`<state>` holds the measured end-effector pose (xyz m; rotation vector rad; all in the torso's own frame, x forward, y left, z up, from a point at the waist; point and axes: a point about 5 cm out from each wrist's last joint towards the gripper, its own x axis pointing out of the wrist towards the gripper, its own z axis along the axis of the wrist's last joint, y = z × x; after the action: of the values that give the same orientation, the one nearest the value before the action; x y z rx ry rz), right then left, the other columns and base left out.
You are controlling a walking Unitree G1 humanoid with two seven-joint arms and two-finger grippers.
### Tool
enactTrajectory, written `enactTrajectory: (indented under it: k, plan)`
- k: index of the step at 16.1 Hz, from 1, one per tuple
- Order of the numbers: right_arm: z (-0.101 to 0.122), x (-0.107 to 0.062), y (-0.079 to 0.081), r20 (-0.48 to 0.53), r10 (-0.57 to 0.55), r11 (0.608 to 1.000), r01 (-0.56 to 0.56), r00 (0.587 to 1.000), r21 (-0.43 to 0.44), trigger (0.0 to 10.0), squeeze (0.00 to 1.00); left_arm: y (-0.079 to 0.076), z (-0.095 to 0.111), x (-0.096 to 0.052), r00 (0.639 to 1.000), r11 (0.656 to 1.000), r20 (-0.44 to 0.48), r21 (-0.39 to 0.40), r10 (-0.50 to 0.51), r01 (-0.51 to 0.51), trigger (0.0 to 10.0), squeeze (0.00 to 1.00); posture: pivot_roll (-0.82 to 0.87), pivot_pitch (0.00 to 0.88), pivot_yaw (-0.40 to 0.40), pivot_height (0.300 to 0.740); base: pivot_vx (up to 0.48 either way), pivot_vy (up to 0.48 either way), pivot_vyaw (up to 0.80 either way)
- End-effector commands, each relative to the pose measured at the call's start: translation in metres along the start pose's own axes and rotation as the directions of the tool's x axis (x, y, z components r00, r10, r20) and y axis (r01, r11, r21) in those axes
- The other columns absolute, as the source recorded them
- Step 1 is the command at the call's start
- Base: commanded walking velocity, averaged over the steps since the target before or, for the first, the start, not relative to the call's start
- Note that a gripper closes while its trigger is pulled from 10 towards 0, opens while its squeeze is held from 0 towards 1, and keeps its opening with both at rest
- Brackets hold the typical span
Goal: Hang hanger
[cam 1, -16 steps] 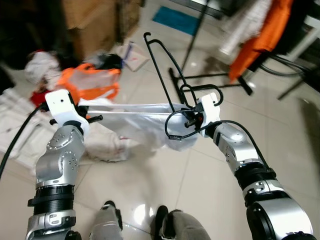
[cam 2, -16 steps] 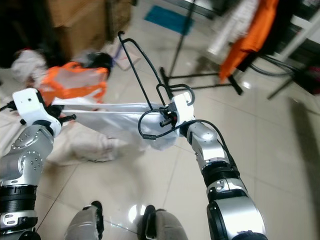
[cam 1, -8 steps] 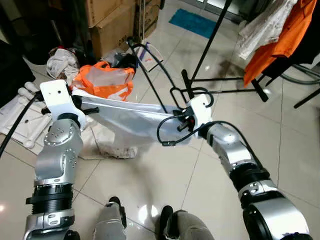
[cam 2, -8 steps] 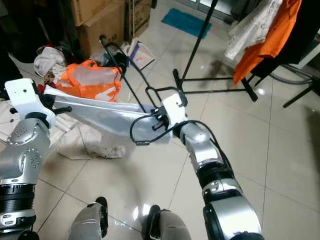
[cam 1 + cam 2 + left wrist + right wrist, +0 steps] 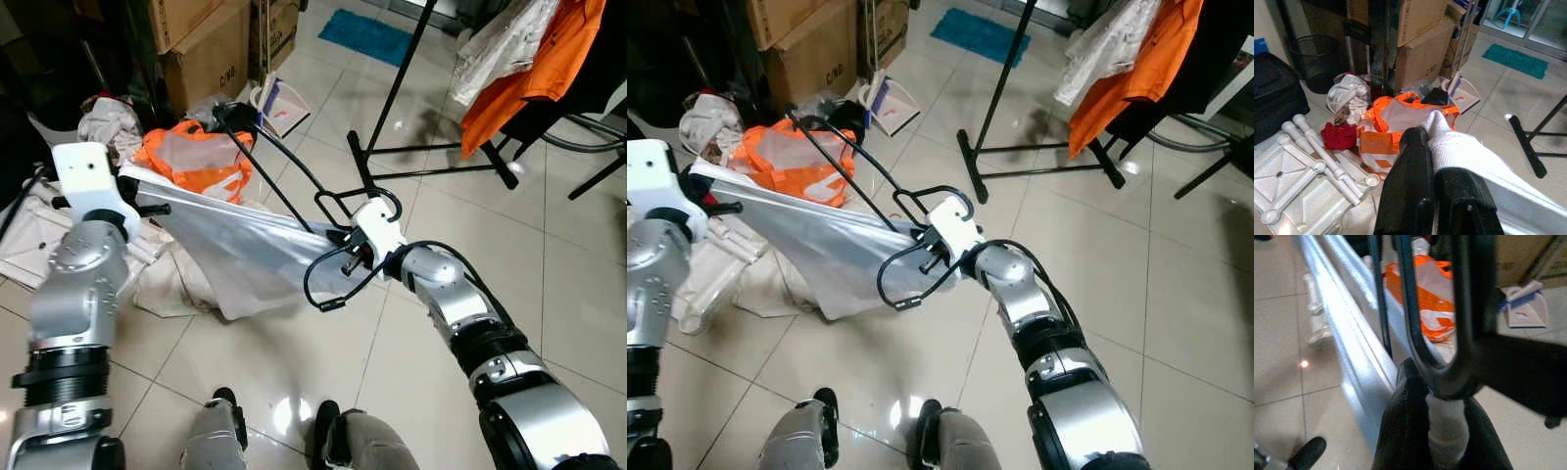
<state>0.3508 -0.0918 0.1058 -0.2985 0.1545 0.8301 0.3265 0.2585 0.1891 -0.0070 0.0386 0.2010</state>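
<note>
Hanger (image 5: 284,166), black wire, is clamped with the white cloth (image 5: 230,245) in the right gripper (image 5: 345,257) at frame centre, its long axis running to upper left; the cloth's far end is pinched by the left gripper (image 5: 1437,188). The rack (image 5: 392,98) lies upper right, nearer the right arm.

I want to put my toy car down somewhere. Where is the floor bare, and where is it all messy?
Bare glossy beige floor tiles spread on the robot's right, between the black metal rack foot and its right arm. It is crowded on the left: orange plastic bag, brown cardboard boxes, crumpled rags, and white cloth stretched between both pincers.
</note>
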Motion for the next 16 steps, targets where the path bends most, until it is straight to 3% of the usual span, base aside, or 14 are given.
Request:
enactTrajectory:
  k: [1, 7, 13, 16]
  plan:
    - [-0.008, -0.007, -0.005, -0.038, 0.007, 1.0, -0.008, 0.999, -0.019, 0.0, 0.0, 0.002, 0.015, 0.0, 0.999, 1.0, 0.034, -0.021, -0.007, 0.008, 10.0, 0.0, 0.06, 0.214, -0.16, 0.74, 0.0, 0.0, 0.0]
    - [-0.006, -0.006, -0.004, -0.024, 0.025, 1.0, -0.026, 0.999, -0.009, 0.0, 0.0, -0.023, 0.021, 0.002, 0.995, 0.995, 0.035, -0.034, -0.091, 0.092, 10.0, 0.0, 0.05, 0.216, -0.173, 0.74, 0.0, 0.0, 0.0]
    - [-0.008, -0.009, -0.006, -0.032, 0.031, 0.999, -0.031, 0.999, -0.02, 0.0, 0.0, -0.023, 0.025, 0.01, 0.997, 0.996, 0.016, -0.047, -0.074, 0.075, 10.0, 0.0, 0.03, 0.22, -0.171, 0.74, 0.0, 0.0, 0.71]
    - [-0.006, -0.01, -0.006, -0.027, 0.038, 0.999, -0.038, 0.999, -0.021, 0.0, 0.0, -0.02, 0.026, 0.012, 0.999, 0.998, 0.015, -0.023, -0.051, 0.051, 10.0, 0.0, 0.02, 0.225, -0.171, 0.74, 0.0, 0.0, 0.0]
